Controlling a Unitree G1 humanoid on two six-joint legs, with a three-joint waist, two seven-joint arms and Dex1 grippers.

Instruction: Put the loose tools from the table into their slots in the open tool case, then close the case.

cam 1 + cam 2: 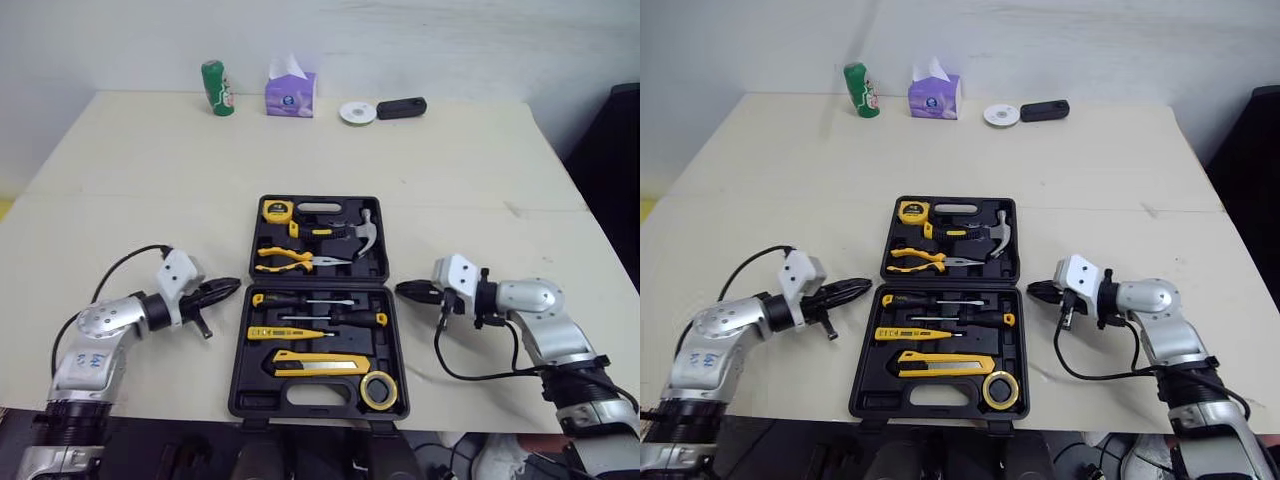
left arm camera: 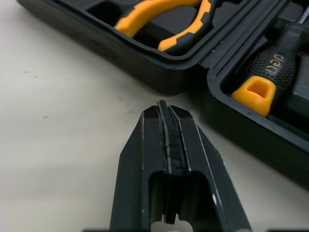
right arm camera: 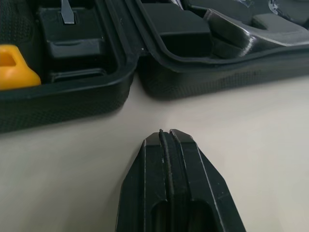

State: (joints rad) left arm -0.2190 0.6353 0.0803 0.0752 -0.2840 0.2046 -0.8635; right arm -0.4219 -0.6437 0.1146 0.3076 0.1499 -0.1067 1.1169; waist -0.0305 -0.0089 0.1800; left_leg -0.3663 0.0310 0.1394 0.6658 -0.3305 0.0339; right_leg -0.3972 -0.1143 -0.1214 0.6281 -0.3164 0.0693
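Open tool case [image 1: 318, 283] flat at centre of desk [image 1: 450, 170], slots seemingly all filled. Hinge axis runs side to side. Left tool [image 1: 228, 287], clenched, empty, just beside hinge's left end; right tool [image 1: 405, 291], clenched, empty, near right end. Both arms about equally close for closing.

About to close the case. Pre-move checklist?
1. Tools slotted: ok; pliers, hammer and knife lie in the case.
2. Tape roll seated flush: cannot tell.
3. Case closed: not ok; it lies open flat.
4. Left gripper empty: ok; shut, beside the hinge.
5. Right gripper empty: ok; shut, at the hinge's other end.
6. Hold on a case half: not ok; neither gripper touches it.
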